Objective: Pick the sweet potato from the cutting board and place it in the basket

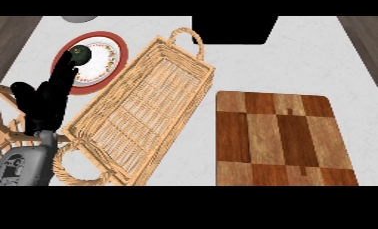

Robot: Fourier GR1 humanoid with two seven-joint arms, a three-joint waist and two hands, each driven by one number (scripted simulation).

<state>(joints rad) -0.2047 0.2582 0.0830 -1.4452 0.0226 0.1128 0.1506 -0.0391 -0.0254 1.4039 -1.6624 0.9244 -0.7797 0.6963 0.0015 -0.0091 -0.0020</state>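
A: Where's the sweet potato? The board (284, 138) is just bare wood checks.

B: Can't spot it anywhere, and the basket (144, 108) shows only wicker, lying diagonally on the bench (295, 68).

A: And the robot hand?

B: The left one (48, 100) is at the left, fingers straight, holding nothing, partly covering a red-rimmed plate (100, 60) with some dark round thing (80, 53). The right one's out of frame.

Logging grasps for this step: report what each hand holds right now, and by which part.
Nothing is held. The left hand rests open at the left edge, fingers straight, beside the basket. The right hand is out of view, and no sweet potato shows on the cutting board.
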